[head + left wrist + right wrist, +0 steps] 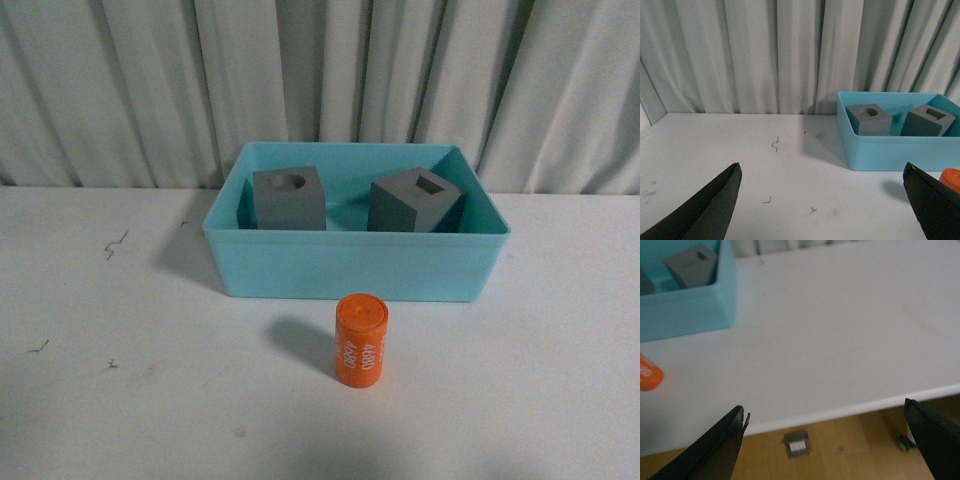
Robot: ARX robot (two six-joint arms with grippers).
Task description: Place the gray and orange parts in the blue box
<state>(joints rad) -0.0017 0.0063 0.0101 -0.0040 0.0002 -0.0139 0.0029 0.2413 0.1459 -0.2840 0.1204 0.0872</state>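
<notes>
Floor (855, 434) shows only past the right pincer (825, 405), jaws apart.

The left jaws are two black, smooth wedges with pointed tips. The right jaws look the same, and one tip has a small nick.

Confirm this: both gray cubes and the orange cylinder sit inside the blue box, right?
Not quite. The front view shows the round-hole cube and square-hole cube inside the box, but the cylinder stands upright on the table in front of it.
</notes>
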